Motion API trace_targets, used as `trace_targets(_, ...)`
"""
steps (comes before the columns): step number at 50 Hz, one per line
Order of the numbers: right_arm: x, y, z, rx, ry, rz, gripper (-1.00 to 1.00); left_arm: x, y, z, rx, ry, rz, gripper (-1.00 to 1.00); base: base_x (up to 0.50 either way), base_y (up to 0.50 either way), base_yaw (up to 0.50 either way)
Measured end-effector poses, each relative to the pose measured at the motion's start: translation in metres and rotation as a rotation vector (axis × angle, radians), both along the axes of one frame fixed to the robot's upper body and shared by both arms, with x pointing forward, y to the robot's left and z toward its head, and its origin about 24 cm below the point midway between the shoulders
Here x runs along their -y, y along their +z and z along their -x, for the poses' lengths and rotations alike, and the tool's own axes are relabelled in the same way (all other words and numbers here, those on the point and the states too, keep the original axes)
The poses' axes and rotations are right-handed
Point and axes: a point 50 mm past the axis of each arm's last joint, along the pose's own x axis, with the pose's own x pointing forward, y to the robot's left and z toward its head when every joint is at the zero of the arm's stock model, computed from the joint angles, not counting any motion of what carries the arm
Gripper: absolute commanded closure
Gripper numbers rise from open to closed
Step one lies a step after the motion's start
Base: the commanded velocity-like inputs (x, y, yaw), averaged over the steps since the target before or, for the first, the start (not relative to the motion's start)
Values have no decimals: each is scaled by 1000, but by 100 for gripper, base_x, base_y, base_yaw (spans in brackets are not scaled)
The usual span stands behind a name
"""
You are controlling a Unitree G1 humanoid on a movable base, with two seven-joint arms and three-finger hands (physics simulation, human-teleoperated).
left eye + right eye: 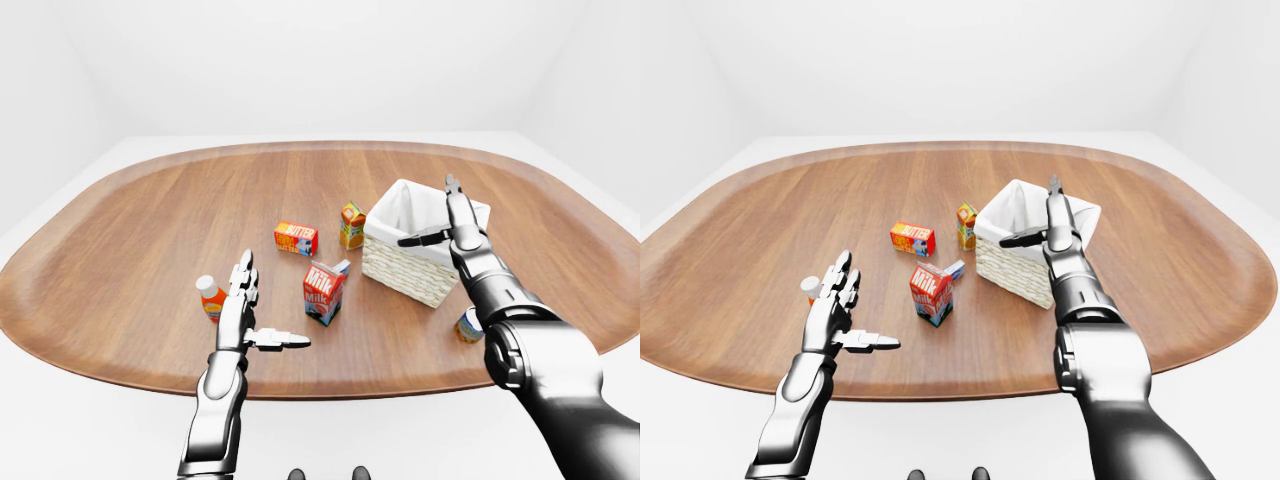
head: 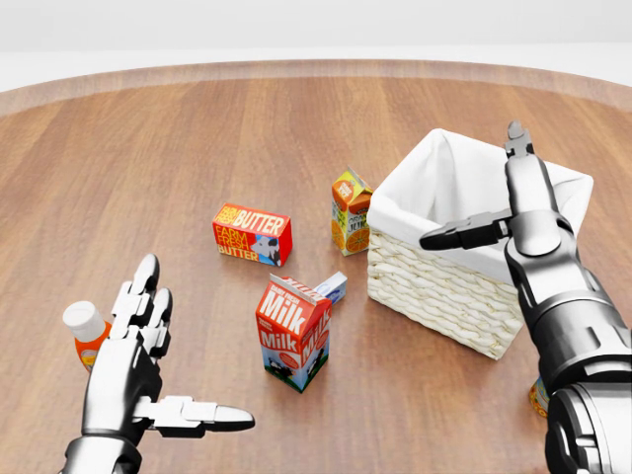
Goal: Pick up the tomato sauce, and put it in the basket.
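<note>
A small orange-red bottle with a white cap (image 1: 210, 298), which looks like the tomato sauce, stands at the left of the wooden table (image 1: 150, 220). My left hand (image 1: 270, 305) is open just right of the bottle, fingers up and thumb pointing right, holding nothing. The white-lined wicker basket (image 1: 410, 265) stands at the right. My right hand (image 1: 428, 212) is open and raised against the basket's right side, holding nothing.
A milk carton (image 1: 323, 292) stands between my hands, with a small blue-and-white box (image 2: 334, 286) behind it. A butter box (image 1: 296, 238) and an orange juice carton (image 1: 351, 225) lie left of the basket. A small can (image 1: 469, 325) is partly hidden by my right arm.
</note>
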Motion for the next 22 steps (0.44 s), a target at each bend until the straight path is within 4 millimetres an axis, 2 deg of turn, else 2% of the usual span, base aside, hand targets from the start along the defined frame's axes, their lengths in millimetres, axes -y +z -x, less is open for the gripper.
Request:
trace_targets(7,0,-3,1,-2,-3,-21,-100,0,0,0,1,0,0,-100,0,0,0)
trace_targets(22,-3,-23,13,29,9,-84,-100,0,1,0,4,0,3,-100,0,0,0)
